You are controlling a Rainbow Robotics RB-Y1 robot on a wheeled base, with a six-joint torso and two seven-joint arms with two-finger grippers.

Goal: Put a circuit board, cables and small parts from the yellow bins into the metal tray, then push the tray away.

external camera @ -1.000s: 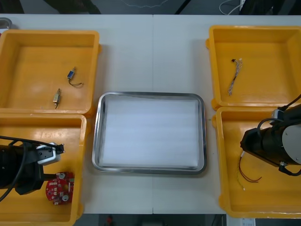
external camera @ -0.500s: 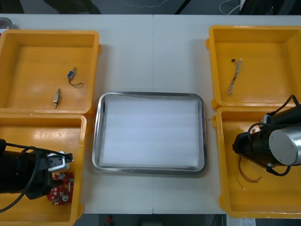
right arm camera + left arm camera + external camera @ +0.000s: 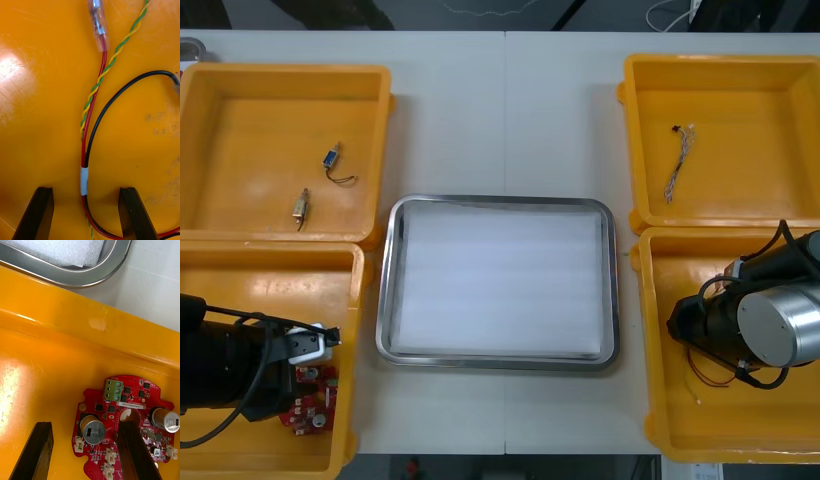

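A round red circuit board lies on the floor of the near left yellow bin. My left gripper hangs open just above it. One finger covers the board's middle hole and the other stands off its edge. In the near right yellow bin, my right gripper is open and straddles a bundle of cables. A red and black cable with a white band runs between the fingers, beside a twisted yellow and green one. The metal tray, white inside, sits at the centre.
The far left bin holds two small metal parts. A thin cable lies in the far right bin. The tray's rim is close beyond the near left bin's wall.
The left arm has moved right and down over the circuit board. The right arm has shifted left and lower, onto the cables in its bin.
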